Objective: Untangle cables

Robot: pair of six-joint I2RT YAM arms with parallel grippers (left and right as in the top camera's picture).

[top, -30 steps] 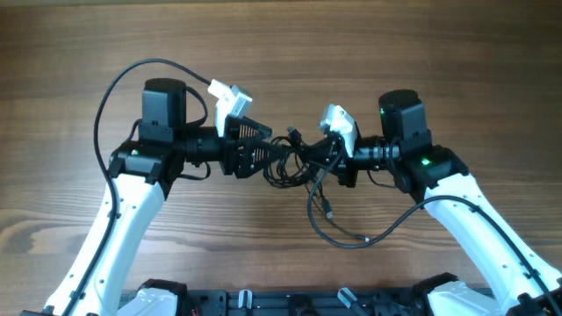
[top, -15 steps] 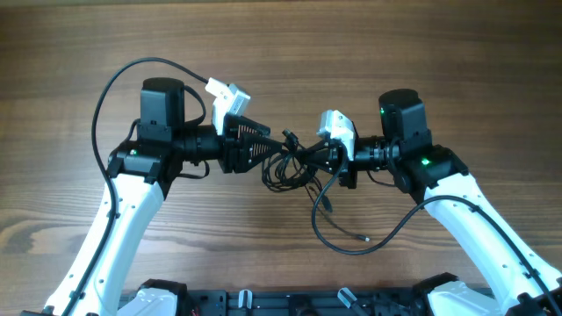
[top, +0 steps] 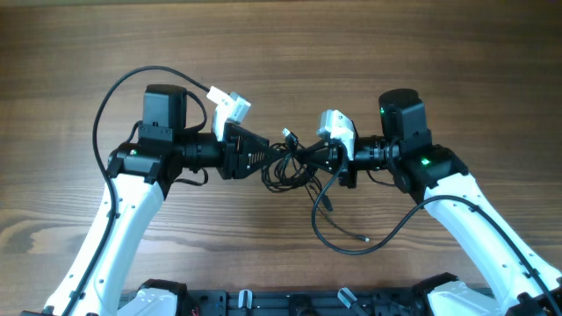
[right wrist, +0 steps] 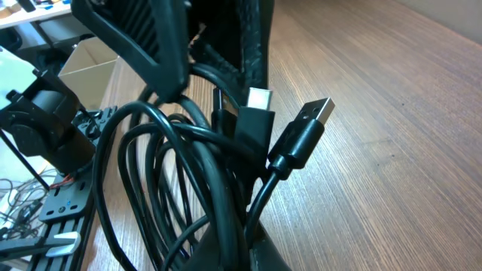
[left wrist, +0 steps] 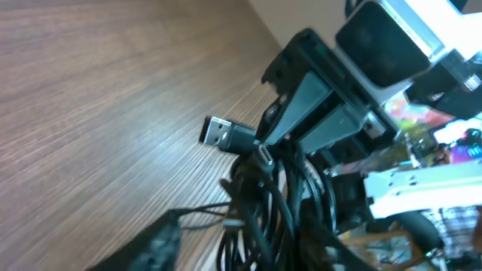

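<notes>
We see the cables (top: 290, 168) bunched at the middle of the wooden table (top: 88, 53), the left gripper (top: 266, 156) with jaws apart around some loops, the right gripper (top: 327, 160) clamped on them, one cord trailing toward the near edge.

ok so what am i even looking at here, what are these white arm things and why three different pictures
These are two robot arms, left and right, at a wooden table, each ending in a two-finger gripper. One picture looks straight down from above. The other two come from small cameras on the wrists, so they show the same spot up close. Between the arms is a tangle of thin black cables with plug ends, such as the USB plug. One loose cord trails onto the table. The right gripper is shut on the tangle. The left gripper has its jaws apart around the other side. Whether it grips yet, I cannot tell.
</notes>
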